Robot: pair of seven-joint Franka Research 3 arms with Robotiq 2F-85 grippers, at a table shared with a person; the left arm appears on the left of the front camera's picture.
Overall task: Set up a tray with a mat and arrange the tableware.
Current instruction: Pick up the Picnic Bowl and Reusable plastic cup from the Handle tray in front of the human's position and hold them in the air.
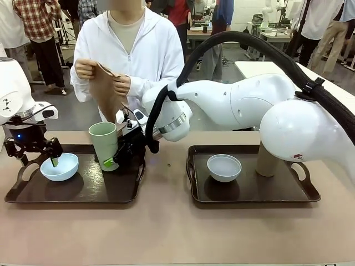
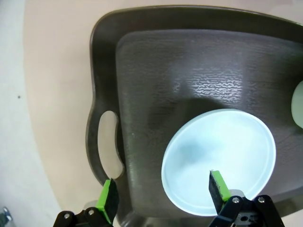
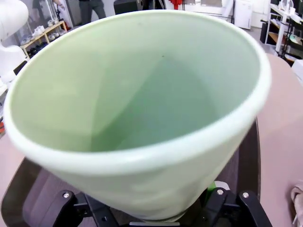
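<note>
Pale green tumbler [image 1: 104, 145]: tall, handleless, smooth, widening to a rounded rim

Crowded robotics lab: white robot arm [image 1: 238, 102], bystanders [image 1: 36, 22], cluttered worktables [image 1: 274, 36] behind.

Two trays sit side by side on the table [image 1: 166, 233]. Left tray [image 1: 83, 191]: bowl [image 1: 59, 166] at its left end, tumbler [image 1: 104, 143] toward its far right. Right tray [image 1: 252, 193]: second bowl [image 1: 224, 167] left of middle, second tumbler [image 1: 267, 162] behind it to the right.

Right hand [image 3: 158, 213] clamped on base of pale green tumbler [image 3: 142, 109], mouth toward camera; dark tray [image 3: 28, 189] beneath.
</note>
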